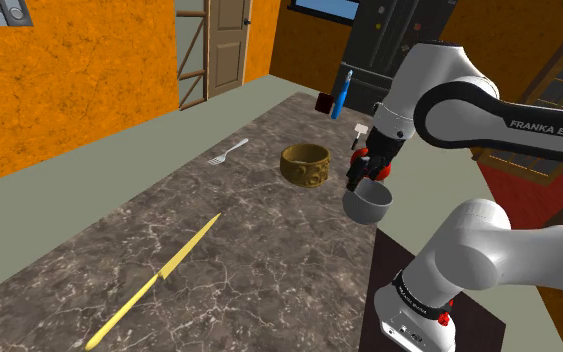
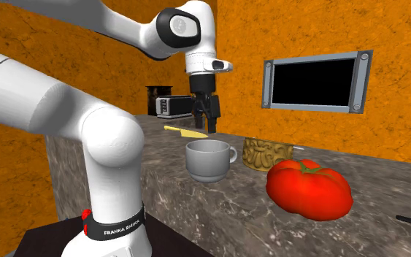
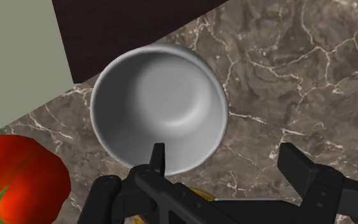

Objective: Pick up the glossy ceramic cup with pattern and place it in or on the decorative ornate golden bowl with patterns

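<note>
The cup (image 1: pixel 371 204) is plain grey with a handle and stands upright on the marble counter (image 1: pixel 249 250), near the edge by the stand. It shows from the side (image 2: pixel 209 160) and from above (image 3: pixel 158 114). My gripper (image 2: pixel 205 128) hovers just above its rim, open and holding nothing. In the wrist view the gripper (image 3: pixel 227 160) has one fingertip (image 3: pixel 157 154) over the cup's inside and the other outside its wall. The golden ornate bowl (image 1: pixel 305 165) sits a little farther along the counter, and it is visible behind the cup (image 2: pixel 267 153).
A big red tomato (image 2: pixel 309 188) lies close beside the cup (image 3: pixel 15 181). A long yellow knife (image 1: pixel 159 275) and a fork (image 1: pixel 227 152) lie on the counter. A blue upright object (image 1: pixel 342 95) and a dark red block (image 1: pixel 324 102) stand at the far end.
</note>
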